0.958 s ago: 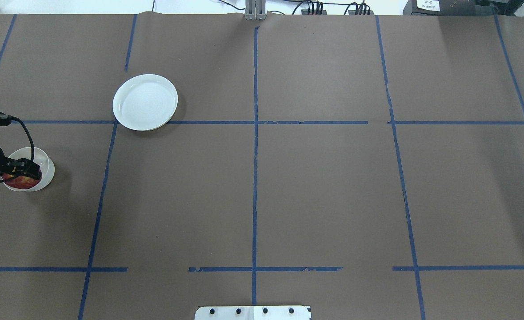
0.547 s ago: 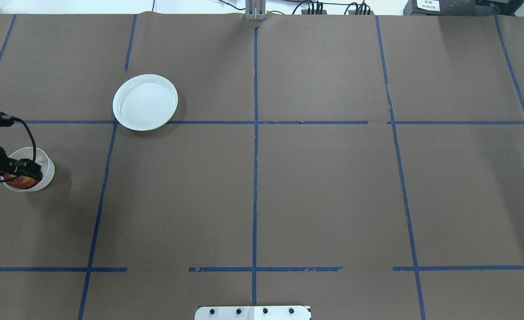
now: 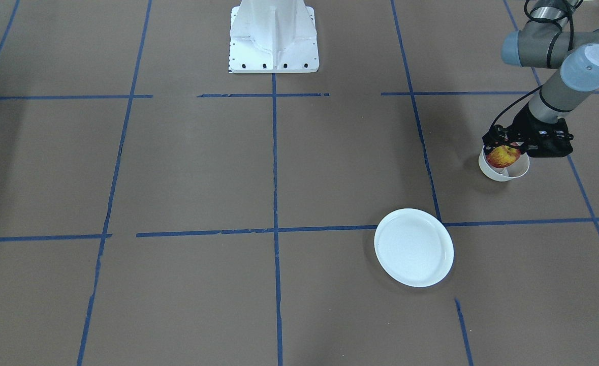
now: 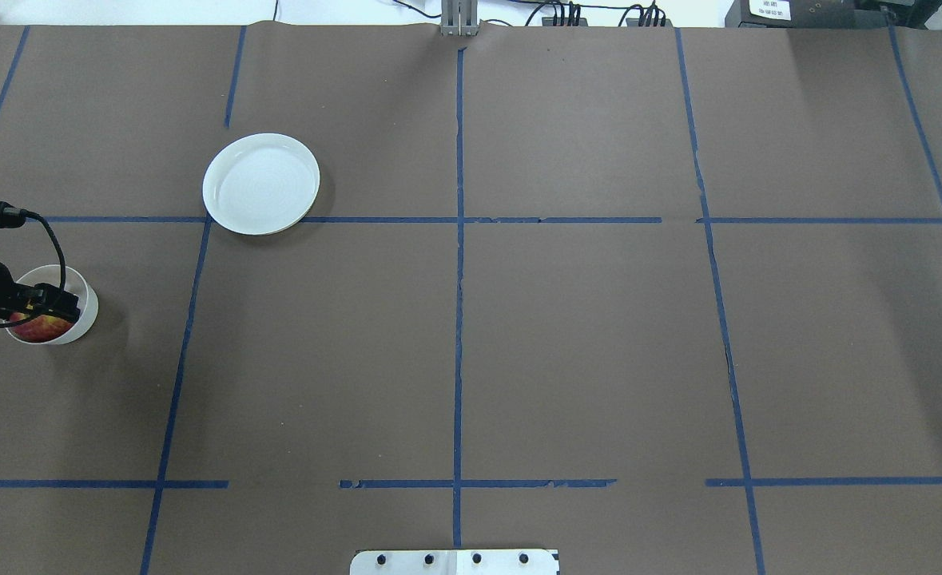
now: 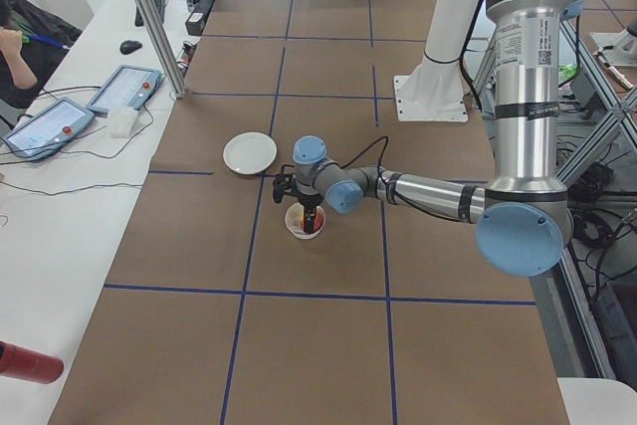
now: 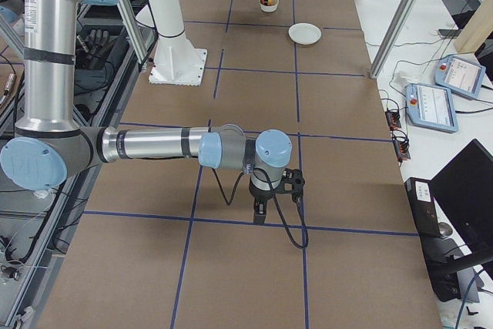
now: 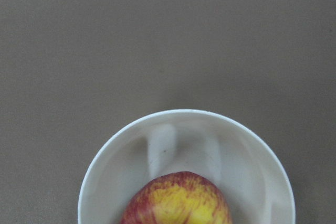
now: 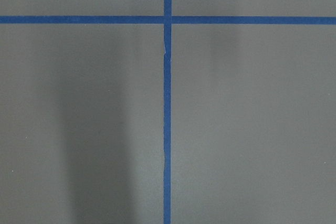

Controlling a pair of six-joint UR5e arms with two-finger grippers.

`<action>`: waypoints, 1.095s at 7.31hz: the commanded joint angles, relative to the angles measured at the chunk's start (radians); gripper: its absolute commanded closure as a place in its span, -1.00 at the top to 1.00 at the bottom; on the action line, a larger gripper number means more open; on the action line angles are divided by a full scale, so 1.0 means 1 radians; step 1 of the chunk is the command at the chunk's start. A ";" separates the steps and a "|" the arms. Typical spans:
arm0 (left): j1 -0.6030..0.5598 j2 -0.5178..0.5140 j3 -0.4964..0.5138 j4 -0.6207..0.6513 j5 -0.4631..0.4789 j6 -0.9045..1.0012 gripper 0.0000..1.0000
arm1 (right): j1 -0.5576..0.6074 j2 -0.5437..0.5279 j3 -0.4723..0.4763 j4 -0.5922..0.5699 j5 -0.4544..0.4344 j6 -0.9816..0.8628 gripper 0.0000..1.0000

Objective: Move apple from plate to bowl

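Note:
The red and yellow apple (image 3: 502, 156) sits in the small white bowl (image 3: 502, 175) at the table's left side, its top above the rim. My left gripper (image 3: 504, 149) hangs right over it, with the jaws wide open on either side of the apple. In the overhead view the apple (image 4: 39, 327) and the bowl (image 4: 87, 311) show under the gripper (image 4: 49, 311). The left wrist view shows the apple (image 7: 178, 203) centred in the bowl (image 7: 252, 150). The white plate (image 4: 261, 184) lies bare, farther out. My right gripper (image 6: 260, 213) shows only in the exterior right view, empty, so I cannot tell whether it is open or closed.
The table is covered in brown paper with a blue tape grid (image 4: 459, 220). The robot's white base (image 3: 274, 35) stands at the near edge. Tablets (image 5: 50, 126) and cables lie on a side bench beyond the far edge.
The left arm has stayed over the bowl. Its visible finger has shifted slightly outward and the apple shows brighter under it. The plate has not moved.

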 commanded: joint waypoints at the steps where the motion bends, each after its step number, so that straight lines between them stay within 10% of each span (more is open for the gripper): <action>1: -0.014 0.011 -0.076 0.024 -0.046 0.003 1.00 | 0.000 0.000 0.001 0.000 0.000 -0.001 1.00; 5: -0.262 -0.194 -0.234 0.614 -0.072 0.467 1.00 | 0.000 0.000 0.001 0.000 0.000 -0.001 1.00; 8: -0.477 -0.175 -0.202 0.641 -0.083 0.676 1.00 | 0.000 0.000 0.001 0.000 0.000 -0.001 1.00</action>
